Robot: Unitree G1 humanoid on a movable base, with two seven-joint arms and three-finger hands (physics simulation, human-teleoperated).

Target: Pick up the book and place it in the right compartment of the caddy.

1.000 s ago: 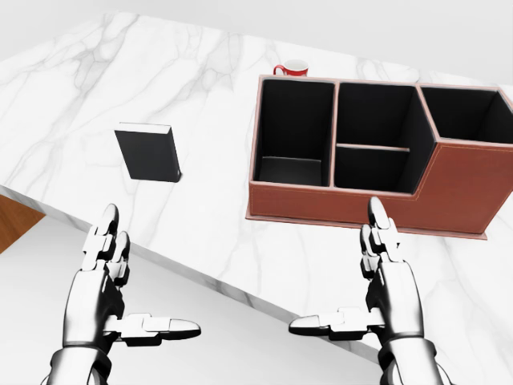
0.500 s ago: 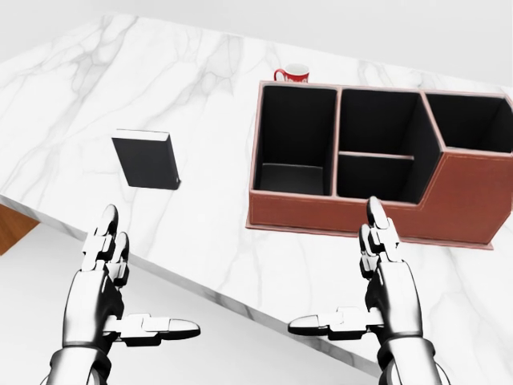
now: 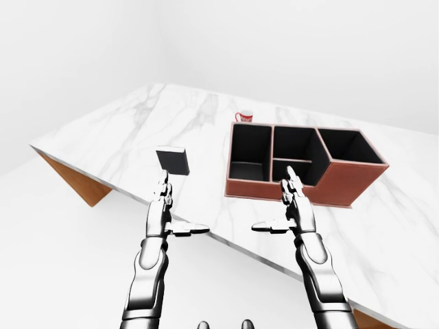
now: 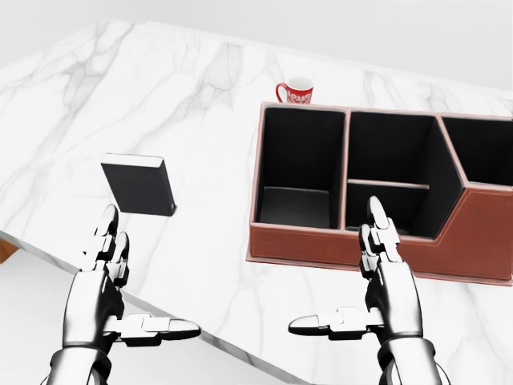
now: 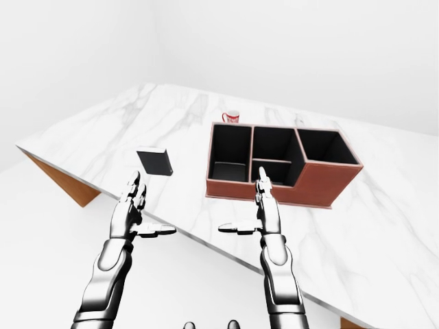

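Note:
A black book stands upright on the white marble table, left of centre in the head view. To its right stands the brown leather caddy with several black compartments; its right compartment shows best in the left-eye view. My left hand hovers open below the book, near the table's edge, apart from it. At the lower right, just below the caddy's near wall, my right hand is open too. Neither hand holds anything.
A red and white mug stands just above the caddy's left end. The table's near edge runs diagonally between my hands, with white floor below it. A wooden table side shows at the left.
The camera has moved toward the table: book, caddy and mug have slid down and grown in the head view. The hands keep their places in the picture, still open.

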